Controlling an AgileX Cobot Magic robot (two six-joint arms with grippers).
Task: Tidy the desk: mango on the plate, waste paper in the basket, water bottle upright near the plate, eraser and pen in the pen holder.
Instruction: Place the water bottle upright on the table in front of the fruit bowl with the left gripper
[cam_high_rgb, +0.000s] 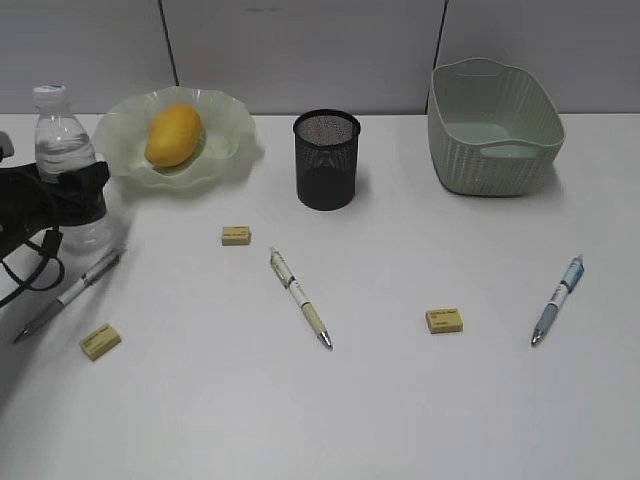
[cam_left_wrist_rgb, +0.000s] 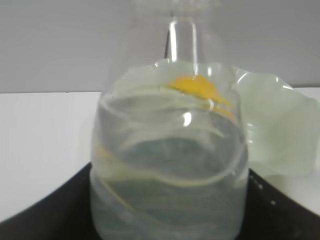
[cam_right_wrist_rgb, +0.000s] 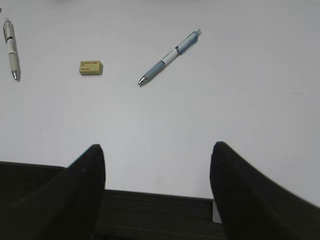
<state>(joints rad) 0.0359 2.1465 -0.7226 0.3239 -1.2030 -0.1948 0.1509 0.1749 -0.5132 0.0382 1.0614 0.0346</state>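
Water bottle (cam_high_rgb: 66, 160) stands upright at the desk's (cam_high_rgb: 400, 400) far-left edge, just beside the plate (cam_high_rgb: 225, 130) holding the mango (cam_high_rgb: 174, 135). We see wide bare tabletop toward the front. Our left gripper (cam_high_rgb: 60, 195) surrounds the bottle; whether it grips, we cannot tell. Right gripper (cam_right_wrist_rgb: 157, 165) hangs open, empty. Bottle's label is hidden.

No text, brand, number or sign is legible in any view. The three yellow erasers (cam_high_rgb: 444, 320) on the desk (cam_high_rgb: 400, 400) carry small dark print, too small to read. The eraser ahead and to the left of the right end effector (cam_right_wrist_rgb: 157, 165) shows the same unreadable print.
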